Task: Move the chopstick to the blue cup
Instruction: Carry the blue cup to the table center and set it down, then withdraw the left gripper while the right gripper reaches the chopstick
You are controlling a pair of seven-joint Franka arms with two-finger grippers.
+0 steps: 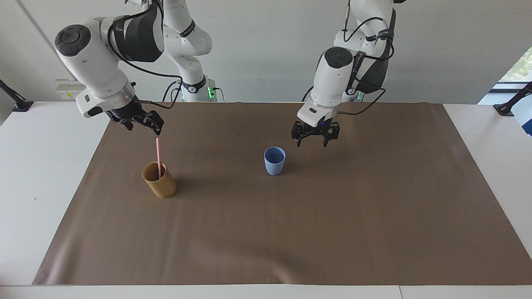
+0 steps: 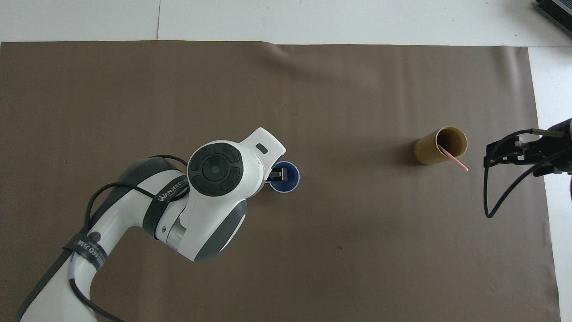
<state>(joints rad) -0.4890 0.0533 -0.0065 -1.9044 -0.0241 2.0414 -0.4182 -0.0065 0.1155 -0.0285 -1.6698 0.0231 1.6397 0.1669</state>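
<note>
Standing upright in the tan cup (image 1: 159, 180), the chopstick (image 1: 158, 156) leans on the rim with its pink upper half sticking well above it; this cup sits on the brown mat (image 1: 374, 207) toward the right arm's end of the table. The blue cup (image 1: 274, 160) stands upright near the middle of the mat, well apart from the tan cup, and nothing shows inside it. The left gripper (image 1: 315, 139) hangs in the air over the mat beside the blue cup, toward the left arm's end, clear of the cup's rim and touching nothing; its fingers are spread and released, with nothing between them. From overhead, the left arm's wrist covers most of that gripper, and only a dark finger (image 2: 276, 174) shows over the edge of the blue cup (image 2: 288, 179). A black band on the left arm carries white lettering (image 2: 172, 188) that seems to begin "WANJEED", and I cannot tell the rest. The right gripper (image 1: 143, 122) hovers over the mat just above the chopstick's top end without touching it, fingers apart and empty. Overhead it shows at the mat's edge (image 2: 514, 150), beside the tan cup (image 2: 440, 146) and the chopstick (image 2: 453, 158).
</note>
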